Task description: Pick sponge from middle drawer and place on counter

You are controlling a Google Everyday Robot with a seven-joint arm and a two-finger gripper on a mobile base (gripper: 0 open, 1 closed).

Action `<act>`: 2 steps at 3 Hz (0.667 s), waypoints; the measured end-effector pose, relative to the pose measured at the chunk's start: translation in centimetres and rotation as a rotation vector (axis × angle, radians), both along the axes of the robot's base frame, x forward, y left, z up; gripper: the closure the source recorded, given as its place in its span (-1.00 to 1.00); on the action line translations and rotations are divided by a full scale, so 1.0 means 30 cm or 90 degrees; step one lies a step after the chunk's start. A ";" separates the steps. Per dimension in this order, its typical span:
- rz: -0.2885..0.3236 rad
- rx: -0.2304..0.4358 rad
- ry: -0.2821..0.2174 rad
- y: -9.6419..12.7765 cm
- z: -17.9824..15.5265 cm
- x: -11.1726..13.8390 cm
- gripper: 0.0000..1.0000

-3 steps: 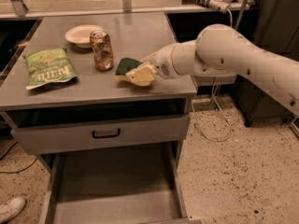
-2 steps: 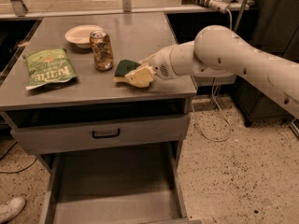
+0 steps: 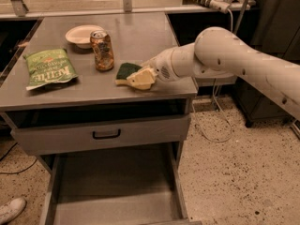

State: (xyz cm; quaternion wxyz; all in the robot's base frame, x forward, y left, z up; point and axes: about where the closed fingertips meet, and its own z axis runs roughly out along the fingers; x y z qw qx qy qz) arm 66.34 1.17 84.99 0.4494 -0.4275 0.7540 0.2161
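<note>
The sponge (image 3: 126, 71) lay on the counter (image 3: 140, 34), green face up, near the front edge and right of the can (image 3: 102, 49). My gripper (image 3: 136, 78) was right against it, low over the top; I could not tell whether it was clamped on or had let go. The drawer (image 3: 112, 191) stood open below and held no sponge. I judged only the release and retreat were left. Compared with a second before, almost nothing differed: sponge and gripper sat in the same spot.
</note>
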 end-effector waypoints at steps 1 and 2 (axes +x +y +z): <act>0.000 0.000 0.000 0.000 0.000 0.000 0.15; 0.000 0.000 0.000 0.000 0.000 0.000 -0.31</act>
